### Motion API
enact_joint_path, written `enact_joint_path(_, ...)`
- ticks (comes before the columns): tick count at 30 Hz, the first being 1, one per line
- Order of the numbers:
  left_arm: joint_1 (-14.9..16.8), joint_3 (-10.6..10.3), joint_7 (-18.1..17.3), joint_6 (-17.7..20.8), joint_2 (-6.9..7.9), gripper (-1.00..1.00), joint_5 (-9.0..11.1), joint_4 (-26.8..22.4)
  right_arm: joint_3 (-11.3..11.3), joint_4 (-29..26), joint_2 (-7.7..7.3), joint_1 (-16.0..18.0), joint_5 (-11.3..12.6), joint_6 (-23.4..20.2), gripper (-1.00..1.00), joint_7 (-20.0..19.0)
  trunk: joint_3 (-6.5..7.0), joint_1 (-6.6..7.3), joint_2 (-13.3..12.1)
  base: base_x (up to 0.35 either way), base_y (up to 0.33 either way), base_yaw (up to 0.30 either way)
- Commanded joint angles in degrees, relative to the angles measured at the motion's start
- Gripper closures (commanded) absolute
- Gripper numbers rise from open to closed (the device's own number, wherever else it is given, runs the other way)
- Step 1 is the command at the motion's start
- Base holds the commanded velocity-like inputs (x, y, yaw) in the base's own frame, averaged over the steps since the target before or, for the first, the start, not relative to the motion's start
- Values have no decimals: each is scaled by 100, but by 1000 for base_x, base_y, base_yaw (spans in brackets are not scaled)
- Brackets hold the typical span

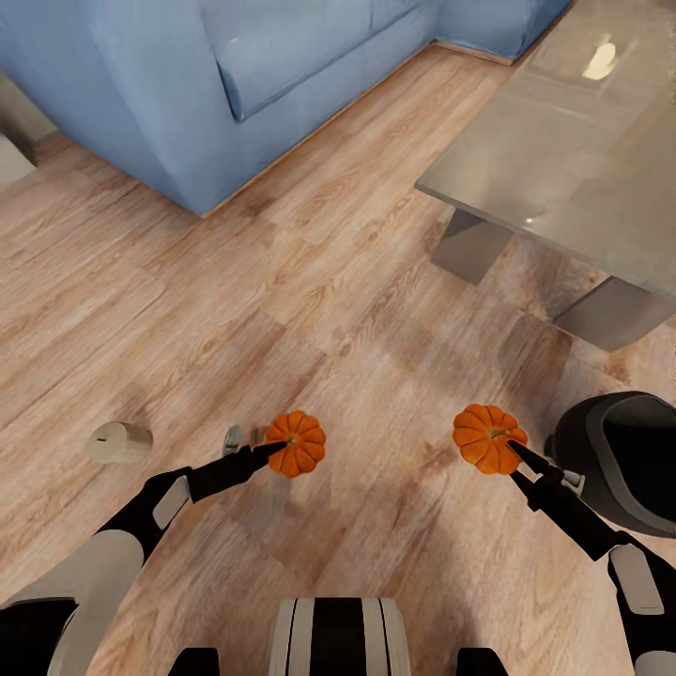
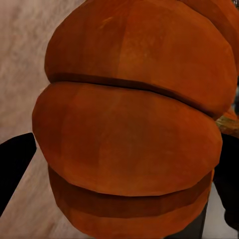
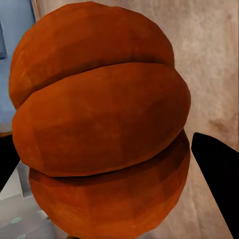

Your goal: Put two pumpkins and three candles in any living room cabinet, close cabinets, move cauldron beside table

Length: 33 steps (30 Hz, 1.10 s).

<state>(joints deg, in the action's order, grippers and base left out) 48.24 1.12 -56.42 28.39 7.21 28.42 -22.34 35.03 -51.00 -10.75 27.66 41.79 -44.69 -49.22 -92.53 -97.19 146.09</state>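
Over the wood floor (image 1: 310,310), each claw, left (image 1: 272,449) and right (image 1: 518,453), seemingly pinched a pumpkin (image 1: 297,442) (image 1: 486,437) by narrow fingertips, so either might have slipped while carried.

Left claw (image 1: 270,449) tip visible on left pumpkin (image 1: 297,443); right claw (image 1: 515,452) tips visible at right pumpkin (image 1: 484,437). Both pumpkins gripped. Cauldron (image 1: 620,460) at 4 o'clock cut by frame edge, partly behind right arm. Sofa (image 1: 188,84) at 11 and table (image 1: 563,160) at 1 both cropped. Wrist views: pumpkins overflow frames.
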Motion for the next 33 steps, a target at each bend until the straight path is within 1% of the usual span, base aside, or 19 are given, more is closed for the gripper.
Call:
enact_joint_path(1,1,11,-2,45,0,100,-3,-13,8,3,3,3,5,-27,100,-9,20,3,-1,0,0,0)
enact_joint_path(6,-1,11,-23,163,6,100,-3,-126,19,3,17,3,4,-23,100,-9,131,16,-7,0,0,0)
enact_joint_path(14,-2,11,-27,224,1,100,-3,-180,24,3,7,3,4,-22,100,-9,308,37,-18,0,0,0)
enact_joint_path(17,-3,11,-36,227,4,100,-3,-186,24,3,4,3,4,-24,100,-9,308,37,-18,0,0,0)
enact_joint_path(21,-10,11,-139,228,7,100,-3,-220,28,4,8,3,4,-23,100,-9,308,37,-18,39,0,0)
enact_joint_path(26,-45,11,-256,231,8,100,-3,-500,29,5,5,3,3,-22,100,-9,308,37,-18,6,0,0)
enact_joint_path(28,-52,11,-277,262,9,100,-3,-649,30,7,8,3,2,-22,100,-9,308,37,-18,-125,0,0)
enact_joint_path(33,-58,11,-288,305,9,100,-3,-794,30,8,11,3,-2,-22,100,-9,310,37,-18,-242,0,-5)
